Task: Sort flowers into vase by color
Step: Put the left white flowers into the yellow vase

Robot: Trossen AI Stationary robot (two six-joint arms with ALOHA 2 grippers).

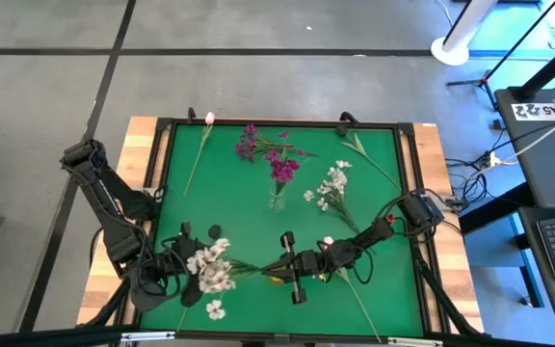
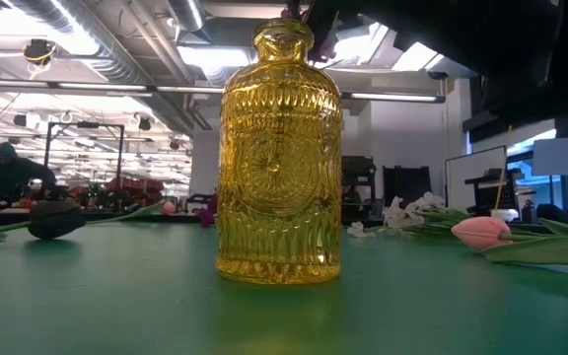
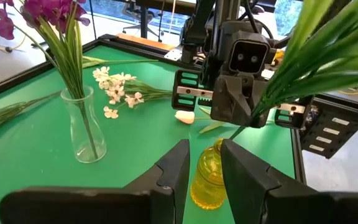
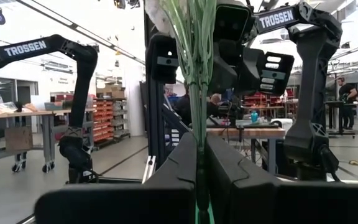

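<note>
A spray of small white blossoms [image 1: 210, 270] with green stems is lifted over the yellow glass vase [image 2: 279, 148], which stands on the green mat. My right gripper [image 1: 295, 266] is shut on its stems above the vase mouth. My left gripper [image 3: 202, 163] is open, just left of the vase, higher than it and touching nothing. The blossoms hang over my left gripper. A clear glass vase [image 1: 277, 198] holds magenta-purple flowers [image 3: 48, 12]. More magenta flowers [image 1: 258, 145], a white spray [image 1: 330, 188] and pink buds [image 1: 328, 241] [image 1: 209, 119] lie on the mat. My right gripper pinches the white spray's bundle of green stems [image 4: 194, 93] between its two fingers, near the stems' lower end. The fingers come roughly level from the table's right and lie across the stems. The spray is lifted clear and tilted. Its cut end [image 3: 234, 132] points down toward the yellow vase [image 3: 207, 177].
A raised black frame [image 1: 162, 173] borders the green mat. One long green stem [image 1: 359, 149] lies near the far right corner and another [image 1: 359, 299] near the right front. A single white blossom [image 1: 216, 309] of the lifted spray hangs near the front edge. A person sits far off in the room.
</note>
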